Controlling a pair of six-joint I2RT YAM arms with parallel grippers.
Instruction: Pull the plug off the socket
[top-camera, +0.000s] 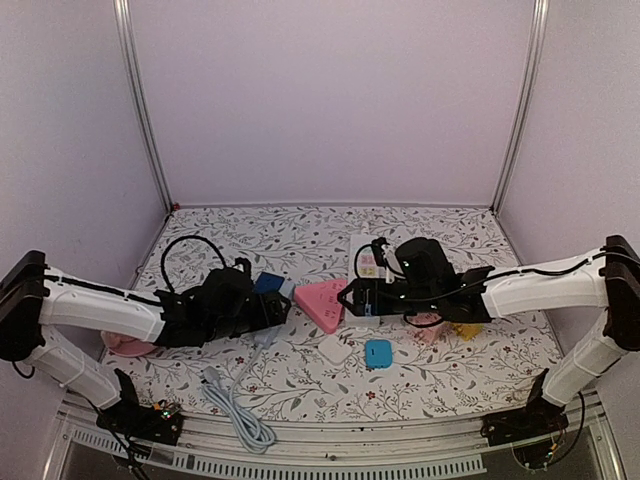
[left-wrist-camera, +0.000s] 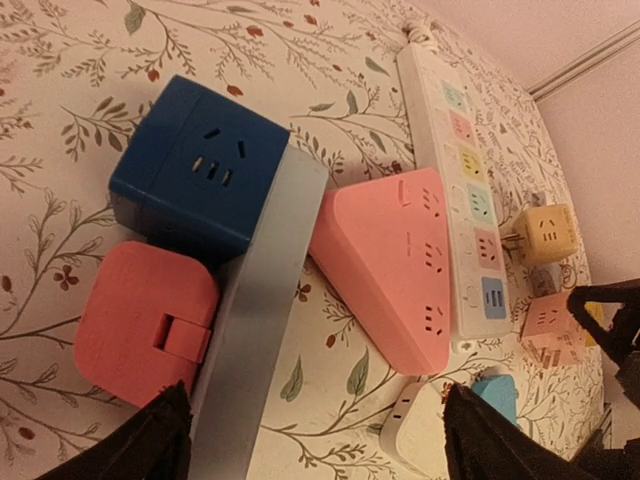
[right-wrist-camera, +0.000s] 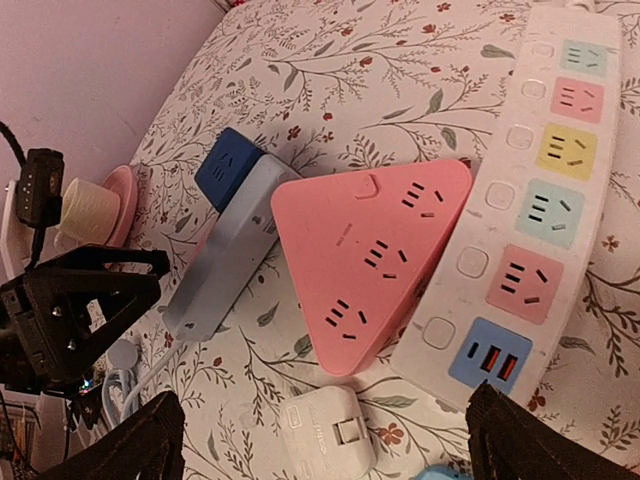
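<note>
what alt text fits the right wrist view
A pink triangular socket lies on a floral tabletop beside a white power strip with coloured outlets. A grey strip and blue cube sit left of it, a white adapter below.

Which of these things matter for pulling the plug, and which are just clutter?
Job: grey power strip; blue cube and pink square adapter pressed against it, seemingly plugged in.
Lying about: pink triangular socket, white multi-colour strip, yellow cube, pink cube, white adapter, small blue block.
</note>
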